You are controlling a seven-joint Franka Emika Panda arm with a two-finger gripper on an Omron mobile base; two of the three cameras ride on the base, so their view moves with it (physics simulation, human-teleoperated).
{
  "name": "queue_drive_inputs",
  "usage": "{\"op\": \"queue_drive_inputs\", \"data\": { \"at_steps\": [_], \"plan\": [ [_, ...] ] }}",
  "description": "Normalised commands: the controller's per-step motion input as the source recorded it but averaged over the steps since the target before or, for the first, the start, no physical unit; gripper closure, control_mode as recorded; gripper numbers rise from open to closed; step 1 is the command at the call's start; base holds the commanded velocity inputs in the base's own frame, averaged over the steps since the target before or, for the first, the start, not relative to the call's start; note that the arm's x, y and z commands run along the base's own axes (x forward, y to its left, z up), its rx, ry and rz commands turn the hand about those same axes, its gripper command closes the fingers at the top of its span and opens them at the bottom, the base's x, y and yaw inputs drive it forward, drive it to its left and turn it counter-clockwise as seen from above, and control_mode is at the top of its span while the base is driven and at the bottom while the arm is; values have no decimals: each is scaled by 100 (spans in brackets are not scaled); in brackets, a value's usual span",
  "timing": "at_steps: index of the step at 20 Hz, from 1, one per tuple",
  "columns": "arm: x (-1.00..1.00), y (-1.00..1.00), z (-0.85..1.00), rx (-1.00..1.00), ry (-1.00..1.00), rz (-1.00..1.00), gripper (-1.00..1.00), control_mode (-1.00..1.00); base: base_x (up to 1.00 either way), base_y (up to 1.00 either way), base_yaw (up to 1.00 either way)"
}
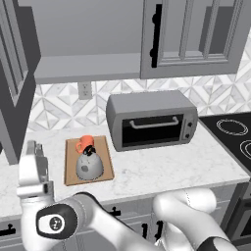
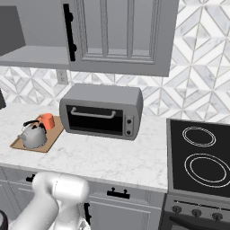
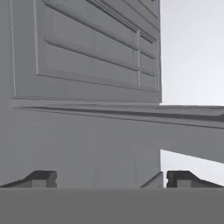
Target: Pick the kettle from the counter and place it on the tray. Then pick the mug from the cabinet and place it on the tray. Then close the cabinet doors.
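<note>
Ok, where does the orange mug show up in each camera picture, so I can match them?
Left base view: orange mug at the wooden tray's far end, behind the kettle.
Right base view: mug at far left, same tray.
Hand view: not in it.
Shared landmark: the toaster oven.

Both base views look forward and down from behind the arm, left and right, sharing the worktop point(image 1: 162, 169), the tray point(image 1: 105, 159) and the toaster oven point(image 1: 152, 120). The hand view sits very close to a grey panelled cabinet door point(image 3: 87, 52), tilted.

Silver kettle point(image 1: 89, 165) and orange mug point(image 1: 86, 143) upright on wooden tray point(image 1: 105, 162)
</note>
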Motion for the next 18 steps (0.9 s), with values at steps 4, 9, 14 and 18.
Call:
{"op": "queue_drive_inputs", "data": {
  "at_steps": [4,9,14,18],
  "plan": [
    [27,16,-32,-2,11,0,-100,-100,0,0,0],
    [34,25,-30,-3,12,0,-100,-100,0,0,0],
    [43,47,-26,-6,14,0,-100,-100,0,0,0],
    [25,65,-2,-8,17,-2,-100,-100,0,0,0]
  ]
}}
